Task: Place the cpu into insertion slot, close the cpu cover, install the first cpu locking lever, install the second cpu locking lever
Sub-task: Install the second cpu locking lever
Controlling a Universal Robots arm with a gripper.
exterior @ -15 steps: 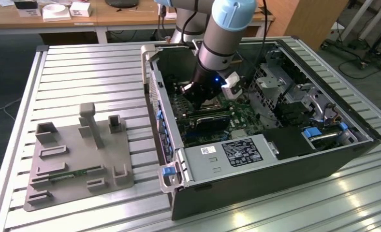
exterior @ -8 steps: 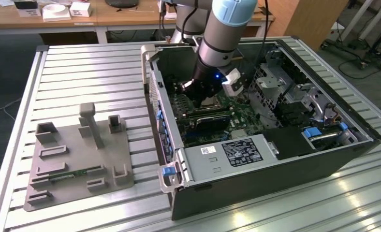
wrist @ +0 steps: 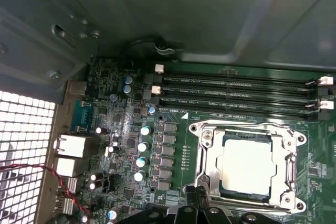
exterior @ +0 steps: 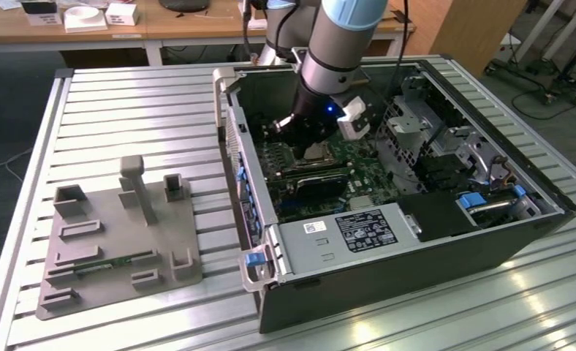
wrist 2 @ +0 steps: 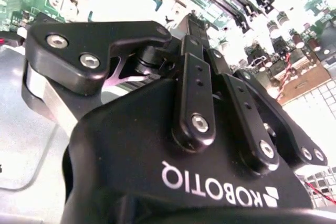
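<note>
The black gripper [exterior: 302, 139] is seen reaching down into the open dark computer case [exterior: 483, 241] in the exterior view, parked right over the green circuit board [exterior: 351, 157]. Its fingers are closed, with nothing held between them; in the second wrist view the black linkage bars and bolted body [wrist 2: 194, 129] are shown up close. In the first wrist view a bit of the black finger gear [wrist: 197, 205] is seen poking in just beside one edge of the socket.

Right next to that, the square silvery-rimmed insertion slot [wrist: 205, 169] is laid flat on the board. The small flat square cpu with the pale silvery metal top [wrist: 247, 169] is already seated in it, lying level, its edges lined up square with the socket sides. The thin silvery metal cpu cover frame [wrist: 287, 169] is found down around the chip, with the chip showing through its big window. No long axis really, since it's square.

Beyond the socket, the long narrow black memory slots [wrist: 236, 95] are run parallel to one socket edge. Out on the slatted metal table [exterior: 142, 117], a grey plastic fixture tray [exterior: 122, 248] is set well apart from the case, on the exterior view's left.
</note>
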